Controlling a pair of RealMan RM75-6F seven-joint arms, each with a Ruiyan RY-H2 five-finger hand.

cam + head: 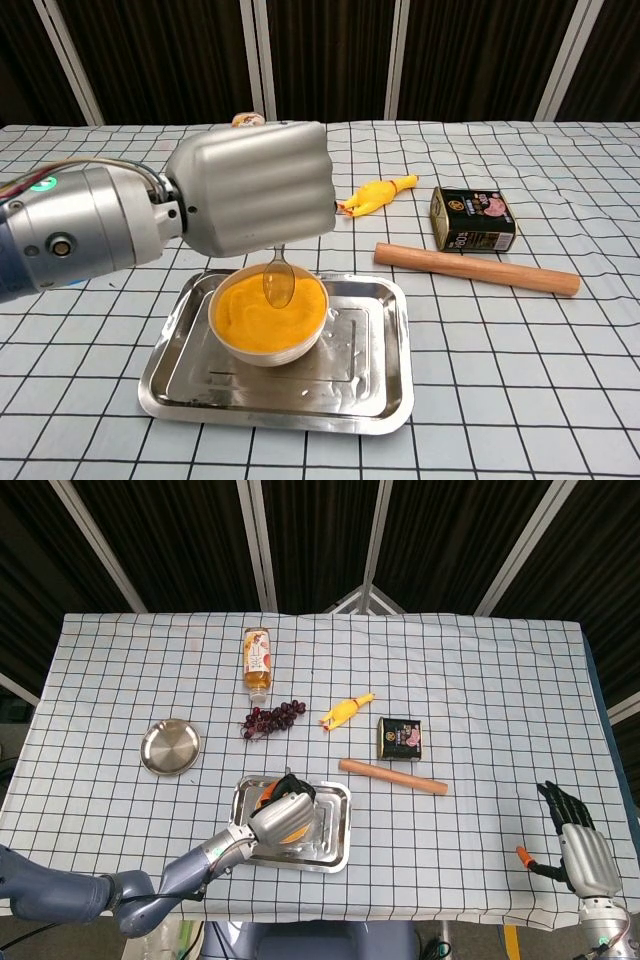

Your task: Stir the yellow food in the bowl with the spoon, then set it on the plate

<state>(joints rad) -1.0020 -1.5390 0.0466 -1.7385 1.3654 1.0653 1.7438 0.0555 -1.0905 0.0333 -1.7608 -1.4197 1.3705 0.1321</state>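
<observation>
A white bowl (pixel 268 342) of yellow food (pixel 255 310) stands in the steel tray (pixel 380 390). My left hand (pixel 252 192) hovers just above the bowl and grips a clear spoon (pixel 279 281), whose bowl hangs down over the yellow food. From the head view, the left hand (pixel 283 815) covers most of the bowl (pixel 267 791). A small round steel plate (pixel 170 747) lies off to the left of the tray. My right hand (pixel 581 843) rests near the table's right front corner with its fingers apart, holding nothing.
A bottle (pixel 258 661), dark grapes (pixel 271 718), a yellow rubber chicken (pixel 376 193), a tin can (pixel 472 219) and a wooden rolling pin (pixel 476 268) lie behind and right of the tray. The thumb tip of my right hand is orange.
</observation>
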